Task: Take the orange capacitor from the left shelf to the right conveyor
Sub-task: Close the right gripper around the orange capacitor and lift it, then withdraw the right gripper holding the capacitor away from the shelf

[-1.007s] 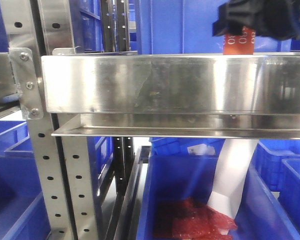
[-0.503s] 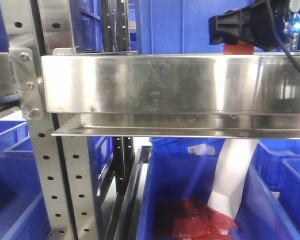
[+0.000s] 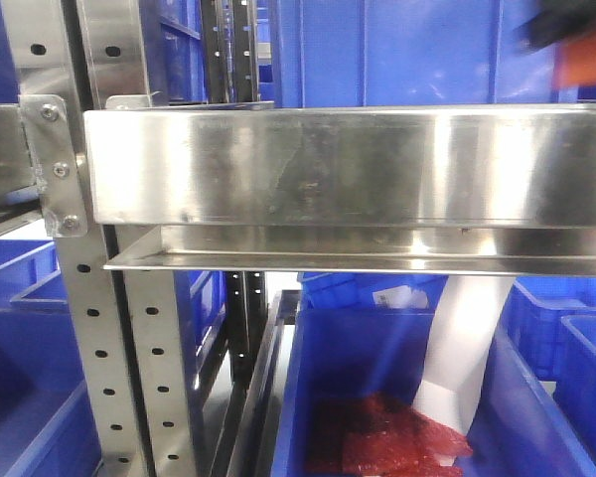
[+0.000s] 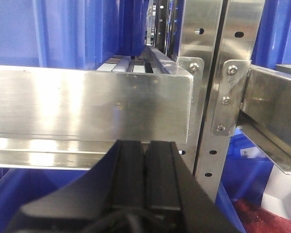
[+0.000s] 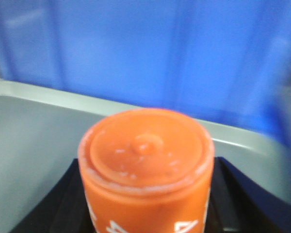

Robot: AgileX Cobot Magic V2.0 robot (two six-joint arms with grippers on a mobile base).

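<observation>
The orange capacitor (image 5: 146,167) stands upright between the black fingers (image 5: 53,206) of my right gripper (image 5: 146,204), which is shut on it; white print shows on its side. In the front view the capacitor (image 3: 588,55) is an orange blur at the top right edge, above the left shelf's shiny steel rim (image 3: 348,164), with the dark right gripper (image 3: 566,30) blurred on it. My left gripper (image 4: 145,167) is shut and empty, low in front of the shelf rim (image 4: 87,104). The right conveyor is out of view.
Perforated steel uprights (image 3: 89,328) stand at the shelf's left end. Blue plastic bins (image 3: 407,50) sit behind the shelf. Below it, a blue bin (image 3: 377,368) holds red material (image 3: 387,437) and a white sheet (image 3: 467,348).
My right gripper has carried the orange capacitor up and to the right, from above the shelf rim to the frame's top right edge. The left gripper view has no earlier frame.
</observation>
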